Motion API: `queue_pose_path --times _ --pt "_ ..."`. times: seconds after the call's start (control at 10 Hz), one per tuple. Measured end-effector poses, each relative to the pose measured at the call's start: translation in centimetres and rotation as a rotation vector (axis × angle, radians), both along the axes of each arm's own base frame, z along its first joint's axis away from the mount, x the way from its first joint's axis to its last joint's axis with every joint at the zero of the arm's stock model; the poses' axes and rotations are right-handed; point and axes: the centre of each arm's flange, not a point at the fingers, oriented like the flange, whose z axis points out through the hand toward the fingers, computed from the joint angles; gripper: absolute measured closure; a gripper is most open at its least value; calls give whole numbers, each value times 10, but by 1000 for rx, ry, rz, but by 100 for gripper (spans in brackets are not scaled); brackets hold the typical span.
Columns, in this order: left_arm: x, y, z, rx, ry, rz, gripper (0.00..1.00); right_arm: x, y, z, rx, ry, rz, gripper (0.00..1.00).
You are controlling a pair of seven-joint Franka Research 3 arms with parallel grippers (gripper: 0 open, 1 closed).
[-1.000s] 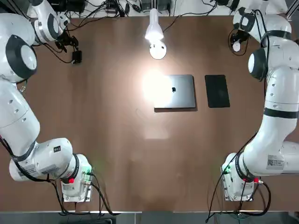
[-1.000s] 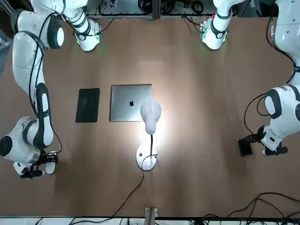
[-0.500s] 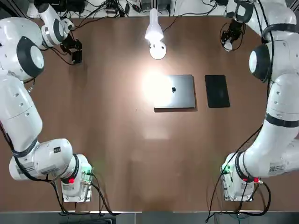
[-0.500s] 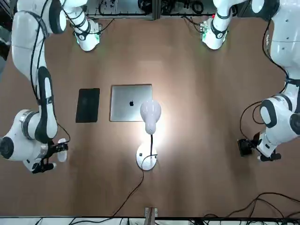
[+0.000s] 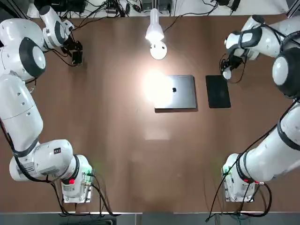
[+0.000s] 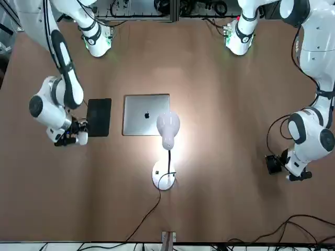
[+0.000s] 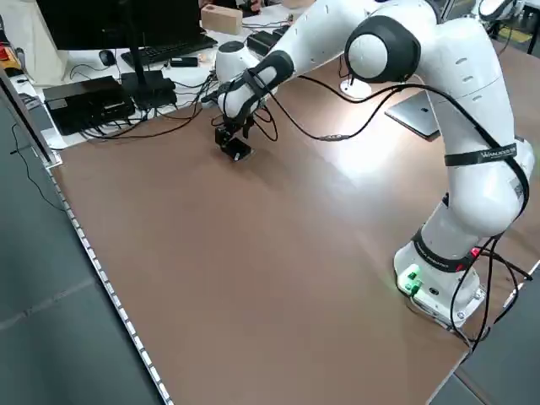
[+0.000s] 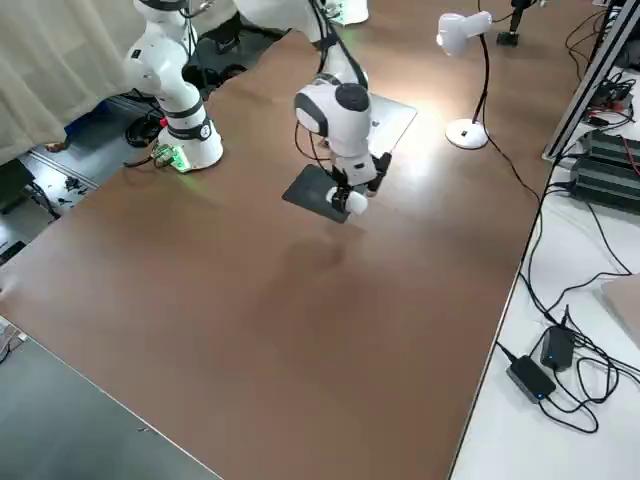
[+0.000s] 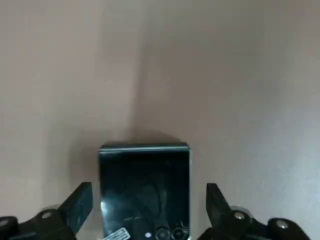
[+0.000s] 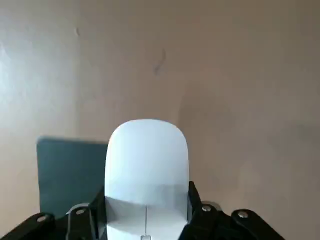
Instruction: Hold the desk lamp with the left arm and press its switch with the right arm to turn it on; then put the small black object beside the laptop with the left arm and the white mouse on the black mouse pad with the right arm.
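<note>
The right wrist view shows the right gripper closed on the white mouse, gripping its sides beside the black mouse pad. The mouse looks light, stiff and rather slippery; its flanks are the place to hold, with a modest squeeze and a level lowering.

At the far left of the bench, the left gripper is open, its fingers apart from the small black object between them. That block seems rigid, glossy and scratchable; best taken by its two straight sides, squarely, so it cannot twist.

The desk lamp stands lit beyond the laptop; its thin neck would call for gentle handling. No container is in use.
</note>
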Motion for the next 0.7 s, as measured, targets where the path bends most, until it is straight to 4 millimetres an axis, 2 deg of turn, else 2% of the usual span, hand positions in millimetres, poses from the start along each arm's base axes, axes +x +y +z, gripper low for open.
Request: queue_pose_path --times 0.2,0.3,0.5,0.7 --pt "0 -2 -1 -1 1 12 0 -35 -1 -20 -22 -19 -8 38" --pt "1 -7 -2 -1 -1 17 0 -45 5 -27 -33 -24 -8 38" --pt "3 -16 -6 0 -6 24 0 -48 29 -30 -41 -30 -17 38" --pt "3 -15 -6 1 -6 26 0 -49 56 -29 -44 -32 -24 38"
